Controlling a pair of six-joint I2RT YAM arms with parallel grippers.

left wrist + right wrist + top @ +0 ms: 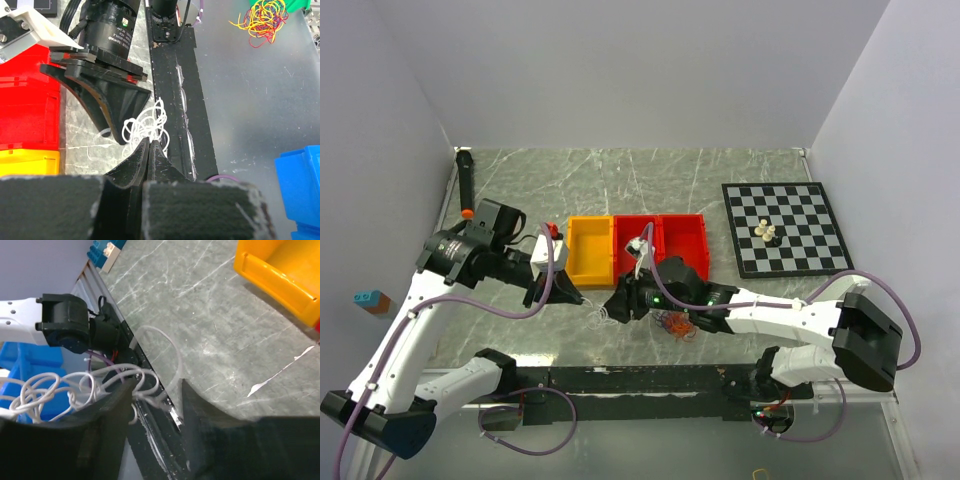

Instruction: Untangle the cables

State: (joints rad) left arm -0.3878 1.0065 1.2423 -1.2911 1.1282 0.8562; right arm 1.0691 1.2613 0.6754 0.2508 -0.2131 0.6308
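A white cable (602, 316) forms a small loose clump of loops between my two grippers, near the table's front edge. In the left wrist view the white cable (147, 120) starts right at the tips of my left gripper (150, 143), whose jaws are pressed together on a strand. My left gripper (577, 298) sits just left of the clump. My right gripper (156, 385) stands open, with the white cable (100, 380) draped over one finger and one loop crossing the gap. An orange-red cable clump (675, 325) lies beside the right arm. My right gripper (618, 304) is at the white clump's right side.
A yellow bin (590, 250) and two red bins (682, 238) stand just behind the grippers. A chessboard (800, 215) with a few pieces (767, 233) lies at the back right. The black front rail (172, 90) runs beside the white clump. A blue box (300, 185) sits off the table.
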